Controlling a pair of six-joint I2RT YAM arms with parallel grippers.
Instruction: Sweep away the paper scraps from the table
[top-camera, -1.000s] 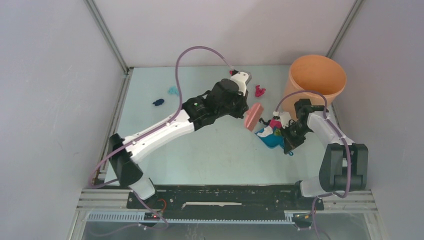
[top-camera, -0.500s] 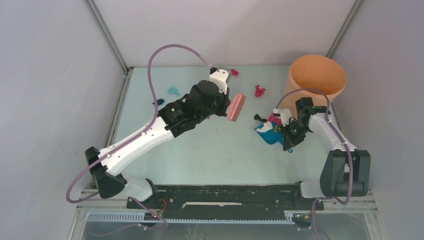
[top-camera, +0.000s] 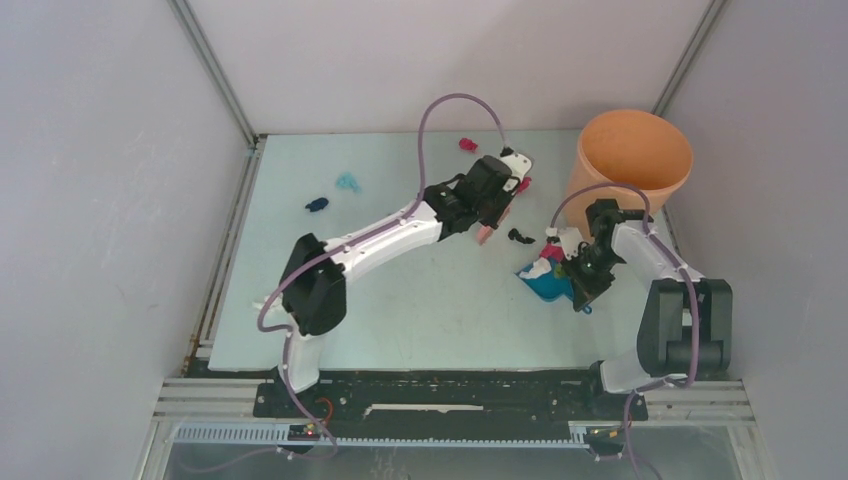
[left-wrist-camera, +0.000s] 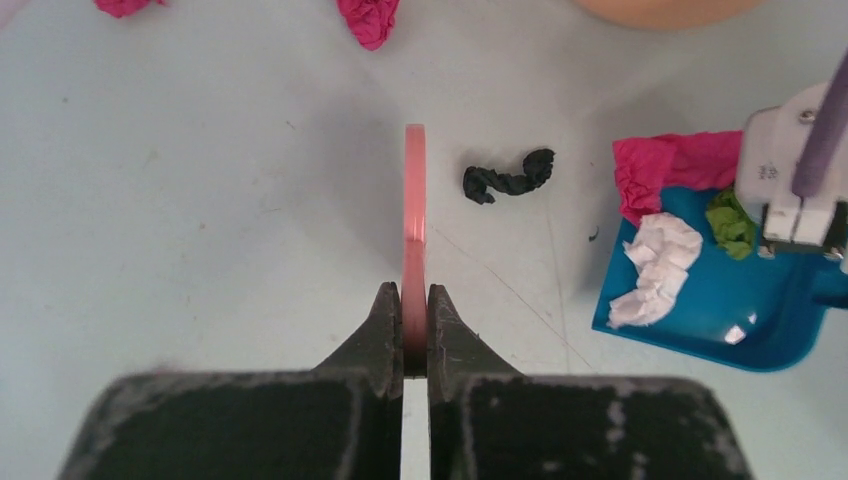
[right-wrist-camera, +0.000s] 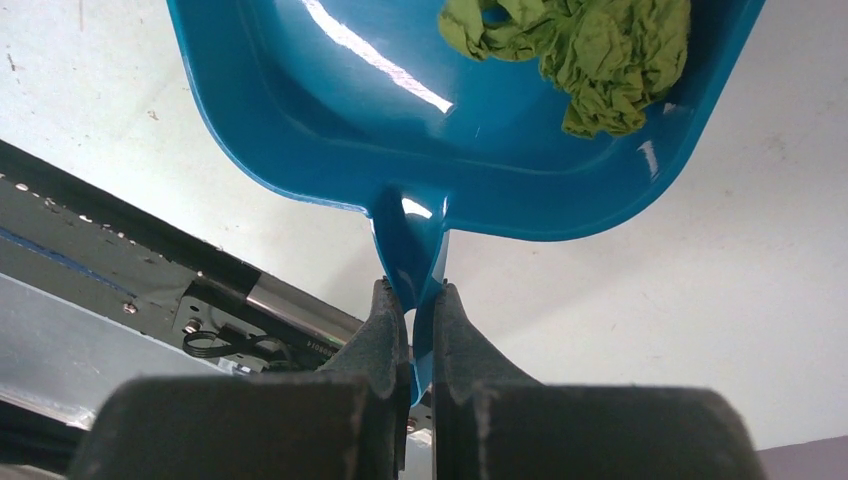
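My left gripper (left-wrist-camera: 414, 330) is shut on the pink hand brush (left-wrist-camera: 414, 210), seen edge-on over the table (top-camera: 400, 290). A black scrap (left-wrist-camera: 508, 177) lies just right of the brush tip. My right gripper (right-wrist-camera: 417, 300) is shut on the handle of the blue dustpan (right-wrist-camera: 330, 110), which holds an olive scrap (right-wrist-camera: 580, 50), a white scrap (left-wrist-camera: 655, 265) and a magenta scrap (left-wrist-camera: 670, 165). Loose magenta scraps (top-camera: 467, 144) (top-camera: 522, 183), a teal one (top-camera: 347, 182) and a navy one (top-camera: 317, 204) lie on the table.
An orange bin (top-camera: 628, 155) stands at the back right, just behind the right arm. Grey walls close in the table on three sides. The metal rail with the arm bases (top-camera: 450, 395) runs along the near edge.
The left arm swung the brush left, then back right; it now stands lower, just left of the dark scrap. The dustpan and right gripper have barely moved.
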